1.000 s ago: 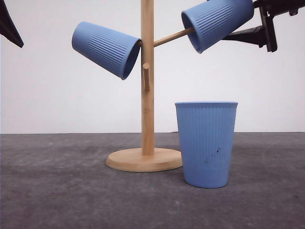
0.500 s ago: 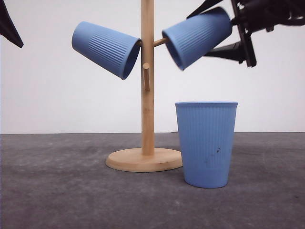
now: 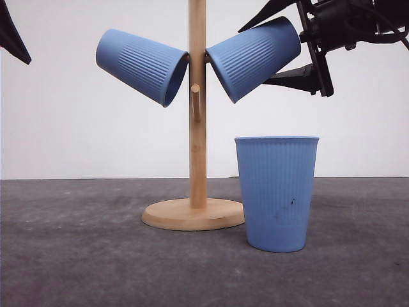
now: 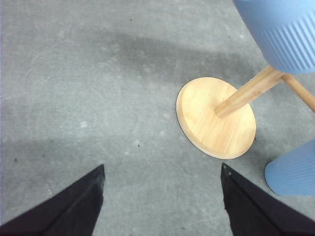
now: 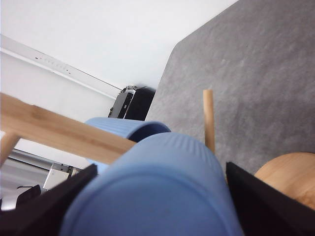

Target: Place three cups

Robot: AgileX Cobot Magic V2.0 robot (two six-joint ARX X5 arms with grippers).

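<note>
Wooden cup tree, round flat base [image 3: 193, 215] and upright post [image 3: 198, 102], stands on the grey matte table [image 3: 77, 256].

Right black gripper [image 3: 300, 48], up high at the right, fingers closed on the base end of a light-blue ribbed handleless cup [image 3: 254, 59]. Cup is tilted, mouth angled down toward the post, rim touching or just beside it; the peg on that side is hidden by the cup. Right wrist view: the same cup's flat bottom [image 5: 157, 196] sits between the two dark fingers [image 5: 268, 206].

Second light-blue ribbed cup [image 3: 142, 65] hangs tilted on the post's left side, mouth toward the post, clear of any gripper.

Third light-blue ribbed cup [image 3: 277, 192] stands upright on the table, just right of the wooden base, a few small dark specks low on its wall.

Left black gripper [image 4: 162, 206]: fingers spread wide apart, holding nothing, above the table near the tree's base.
</note>
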